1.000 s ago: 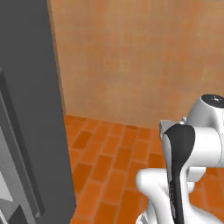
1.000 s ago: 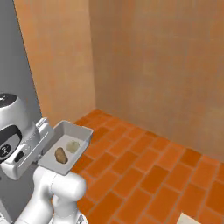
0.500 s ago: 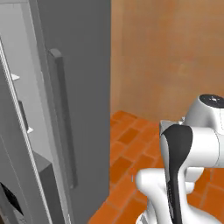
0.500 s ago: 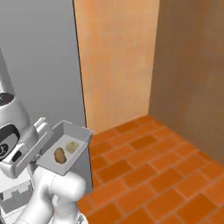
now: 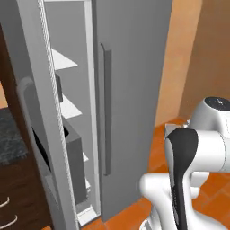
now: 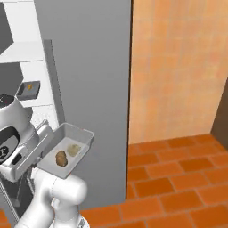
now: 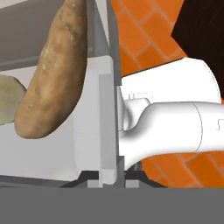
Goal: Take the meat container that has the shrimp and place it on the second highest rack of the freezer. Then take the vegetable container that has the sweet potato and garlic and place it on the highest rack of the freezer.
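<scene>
My gripper (image 6: 46,142) is shut on the left rim of the vegetable container (image 6: 75,139), a grey tray held level in front of the arm. In it lie the tan-brown sweet potato (image 6: 61,158) and the pale garlic (image 6: 74,149). Up close, my gripper (image 7: 110,176) pinches the tray wall (image 7: 107,109), with the sweet potato (image 7: 52,74) and the garlic (image 7: 6,103) just beyond. The silver-grey freezer (image 5: 130,90) stands with its left door (image 5: 38,134) open, showing white racks (image 5: 60,59). The meat container with the orange shrimp (image 6: 29,89) rests on a white rack inside.
The freezer's closed right door carries a long vertical handle (image 5: 105,108). A grey bin (image 5: 74,166) sits low inside the opening. Dark wooden drawers and a dark counter (image 5: 9,139) lie to the left. Orange brick floor (image 6: 178,178) and a tan wall (image 6: 178,67) lie to the right.
Both base views have swung round, so the camera moved: the open freezer now faces me where wall and floor were. The tray stays in my gripper as before.
</scene>
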